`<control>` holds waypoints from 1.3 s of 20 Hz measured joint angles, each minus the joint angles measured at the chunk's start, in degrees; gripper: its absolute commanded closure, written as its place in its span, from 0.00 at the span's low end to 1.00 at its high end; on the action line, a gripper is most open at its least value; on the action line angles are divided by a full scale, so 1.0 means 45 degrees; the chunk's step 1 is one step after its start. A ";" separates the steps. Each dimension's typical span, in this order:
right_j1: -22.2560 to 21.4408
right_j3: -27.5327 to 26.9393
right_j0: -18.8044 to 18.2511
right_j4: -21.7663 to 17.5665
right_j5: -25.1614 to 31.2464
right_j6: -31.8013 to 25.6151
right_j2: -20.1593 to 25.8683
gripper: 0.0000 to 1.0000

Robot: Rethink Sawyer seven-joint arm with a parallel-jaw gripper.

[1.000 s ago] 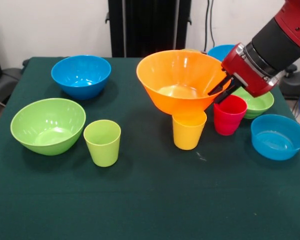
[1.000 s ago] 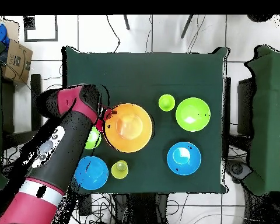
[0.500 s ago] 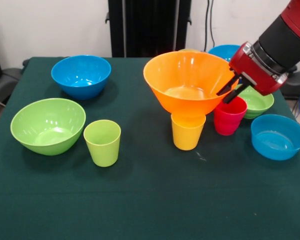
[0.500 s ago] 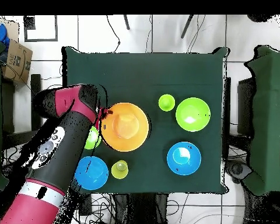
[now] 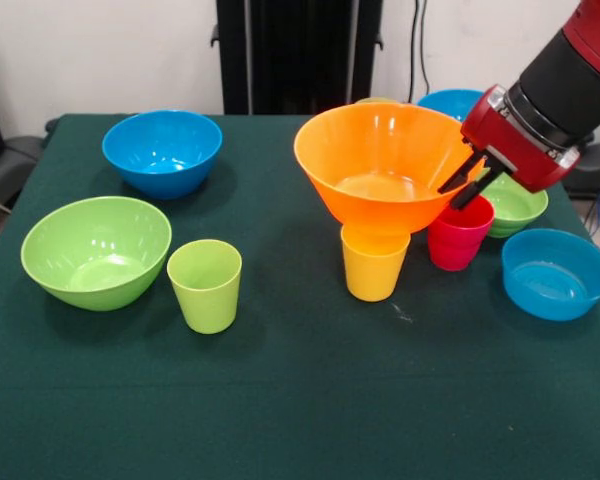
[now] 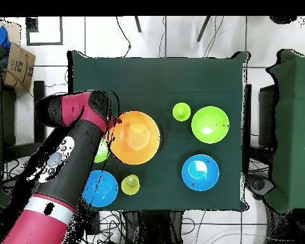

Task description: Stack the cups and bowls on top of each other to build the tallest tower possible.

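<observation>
The large orange bowl (image 5: 385, 165) hangs tilted over the bright yellow cup (image 5: 373, 262), its base right at the cup's rim; whether they touch I cannot tell. My gripper (image 5: 466, 182) is shut on the bowl's right rim, one finger inside and one outside. From overhead the orange bowl (image 6: 136, 137) covers that cup, with the gripper (image 6: 112, 124) at its left edge. The red cup (image 5: 458, 232) stands just below the gripper. Behind it sits the small green bowl (image 5: 518, 206). The lime green cup (image 5: 205, 285) and the large lime green bowl (image 5: 95, 250) stand at the left.
A medium blue bowl (image 5: 163, 150) sits at the back left and another (image 5: 450, 102) peeks out behind the orange one. The shallow blue bowl (image 5: 555, 272) is at the right edge. Overhead, a pale yellow cup (image 6: 130, 184) stands near the table edge.
The gripper has carried the orange bowl a little to the right in the front view, so its base now sits over the yellow cup. Nothing else moved.
</observation>
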 measured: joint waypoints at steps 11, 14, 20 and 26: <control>-0.0054 -0.0225 -0.0412 -0.0016 -0.0008 0.0000 0.0024 0.00; -0.0055 -0.0227 -0.0410 -0.0018 -0.0008 0.0000 0.0024 0.00; -0.0054 -0.0225 -0.0411 -0.0021 -0.0008 0.0000 0.0024 0.00; -0.0060 -0.0225 -0.0412 -0.0026 -0.0008 0.0000 0.0029 0.00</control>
